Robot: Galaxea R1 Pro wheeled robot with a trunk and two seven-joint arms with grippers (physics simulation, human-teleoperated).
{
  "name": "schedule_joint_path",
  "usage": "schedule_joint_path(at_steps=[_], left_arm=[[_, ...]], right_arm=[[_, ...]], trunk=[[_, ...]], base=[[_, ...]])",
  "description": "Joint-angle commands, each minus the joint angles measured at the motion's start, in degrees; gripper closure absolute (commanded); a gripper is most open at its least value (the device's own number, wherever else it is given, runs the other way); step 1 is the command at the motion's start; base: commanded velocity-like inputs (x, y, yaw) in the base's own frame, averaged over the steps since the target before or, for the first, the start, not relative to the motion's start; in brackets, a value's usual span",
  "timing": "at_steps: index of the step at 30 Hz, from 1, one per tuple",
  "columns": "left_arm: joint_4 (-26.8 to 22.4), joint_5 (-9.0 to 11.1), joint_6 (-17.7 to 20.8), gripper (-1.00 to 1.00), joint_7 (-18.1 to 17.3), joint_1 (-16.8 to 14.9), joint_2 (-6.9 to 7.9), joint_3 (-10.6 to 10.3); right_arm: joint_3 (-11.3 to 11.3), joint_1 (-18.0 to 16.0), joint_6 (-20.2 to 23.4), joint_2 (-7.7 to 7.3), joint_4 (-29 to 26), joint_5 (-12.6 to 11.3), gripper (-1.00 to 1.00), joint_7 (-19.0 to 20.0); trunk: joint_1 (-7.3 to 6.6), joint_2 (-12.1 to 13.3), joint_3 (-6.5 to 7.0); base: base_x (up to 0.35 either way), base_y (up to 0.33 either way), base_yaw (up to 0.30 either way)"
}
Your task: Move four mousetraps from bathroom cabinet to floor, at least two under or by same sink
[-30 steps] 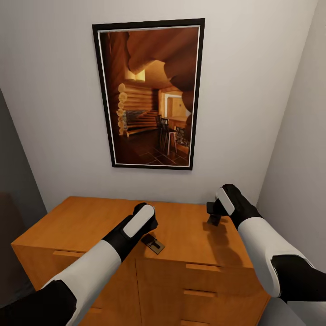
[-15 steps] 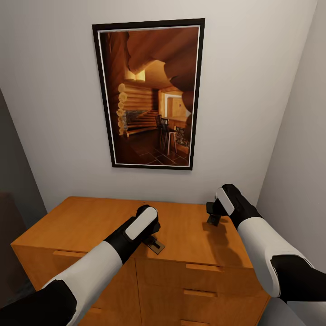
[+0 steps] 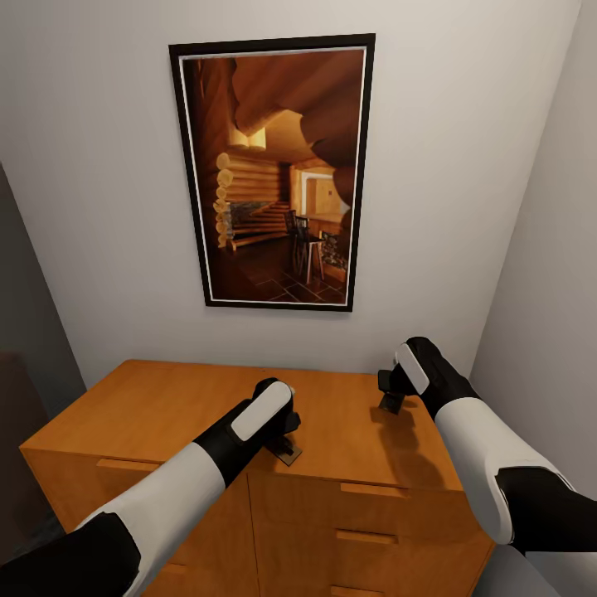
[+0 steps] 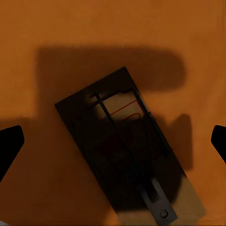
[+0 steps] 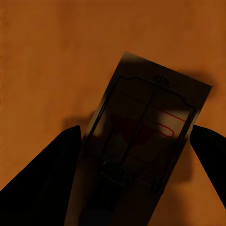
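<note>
We see our left gripper (image 3: 282, 435) hanging low over 1 mousetrap (image 4: 127, 150) lying flat on the cabinet (image 3: 157, 406) top near its front edge; its fingers (image 4: 10, 143) stand wide apart with bare wood between each tip and the board's long sides. Our right gripper (image 3: 393, 396) holds a second mousetrap (image 5: 148, 141), fingertips closed against its 2 long edges, above the cabinet top near the back wall (image 3: 464, 166).

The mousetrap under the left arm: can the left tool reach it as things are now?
Probably yes. The left tool hangs open directly above the mousetrap, which lies flat on the cabinet, with nothing between them.
</note>
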Motion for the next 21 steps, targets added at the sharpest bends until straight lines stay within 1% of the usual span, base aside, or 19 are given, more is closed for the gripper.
schedule_joint_path(at_steps=[1,12,15,16,19,21], left_arm=[[-0.03,0.14,0.7,-1.0,0.31,-0.07,0.0,-0.09],[0.0,0.29,1.59,-1.0,0.33,-0.08,0.0,-0.23],[0.06,0.32,1.63,-1.0,0.32,-0.08,0.0,-1.43],[0.09,0.34,1.63,-1.0,0.31,-0.09,0.0,-2.12],[0.19,0.42,1.63,-1.0,0.31,-0.08,0.0,-3.04],[0.24,0.48,1.6,-1.0,0.31,-0.1,0.0,-3.29]], right_arm=[[0.22,-0.04,0.17,-0.05,-0.06,-0.6,1.0,-0.53],[0.22,-0.04,0.17,-0.07,-0.06,-0.6,1.0,-0.53],[0.22,-0.04,0.17,-0.08,-0.06,-0.6,1.0,-0.53],[0.22,-0.04,0.17,-0.07,-0.06,-0.6,1.0,-0.53],[0.22,-0.04,0.17,-0.06,-0.06,-0.6,1.0,-0.53],[0.22,-0.04,0.17,-0.06,-0.06,-0.6,1.0,-0.53]], trunk=[[0.0,-0.05,-0.08],[0.0,-0.05,-0.08],[0.0,-0.05,-0.08],[0.0,-0.05,-0.08],[0.0,-0.05,-0.08],[0.0,-0.05,-0.08]], base=[[0.0,0.0,0.0],[0.0,0.0,0.0],[0.0,0.0,0.0],[0.0,0.0,0.0],[0.0,0.0,0.0],[0.0,0.0,0.0]])
